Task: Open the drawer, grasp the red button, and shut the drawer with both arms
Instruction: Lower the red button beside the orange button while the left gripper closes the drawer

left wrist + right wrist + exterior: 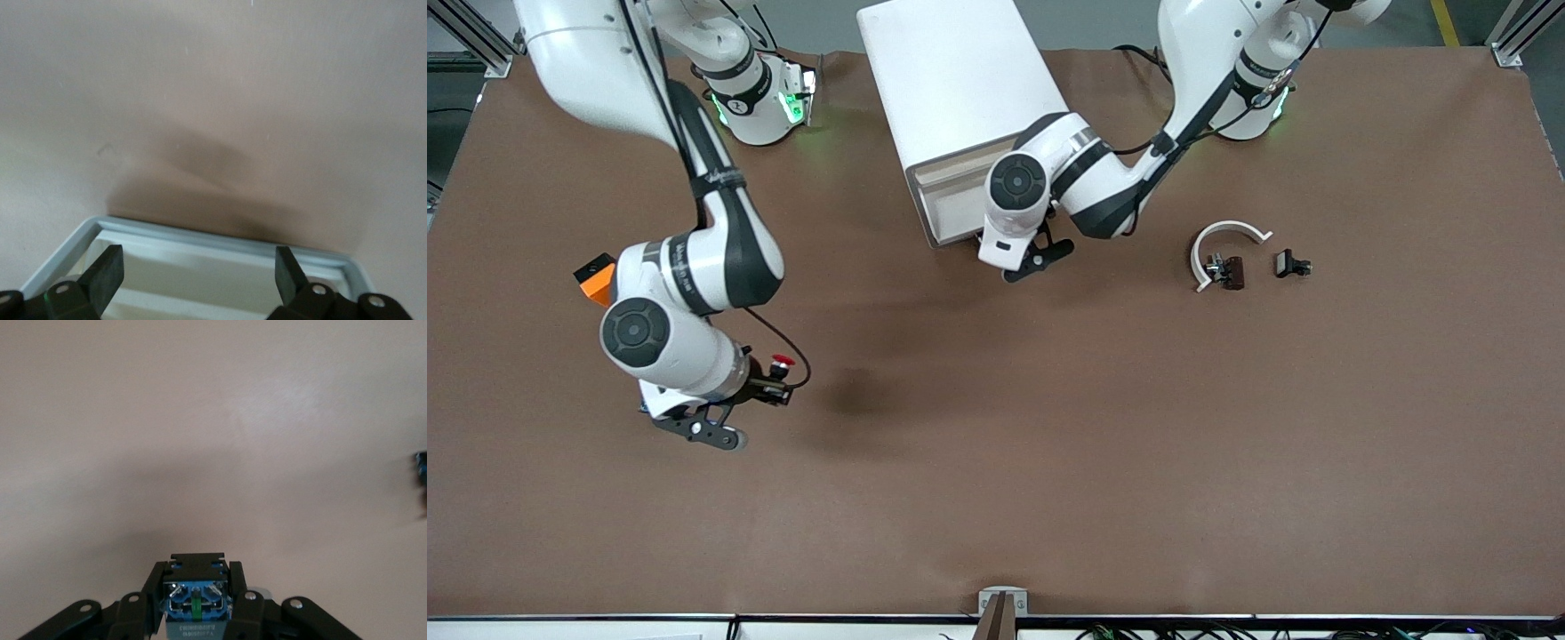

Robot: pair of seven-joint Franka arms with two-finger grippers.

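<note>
Button (781, 364) lies sideways in right claw (775, 380)'s grip; left claw (200, 277) gapes.

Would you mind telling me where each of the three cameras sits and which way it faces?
Front view: high across the table, facing both arms; shows the drawer cabinet, the right gripper holding the button, and the left gripper.
Left wrist view: on the left wrist, looking past open fingers at the drawer's rim.
Right wrist view: on the right wrist, looking over bare table; fingers shut on the button.
Front and right wrist views share the button.
</note>
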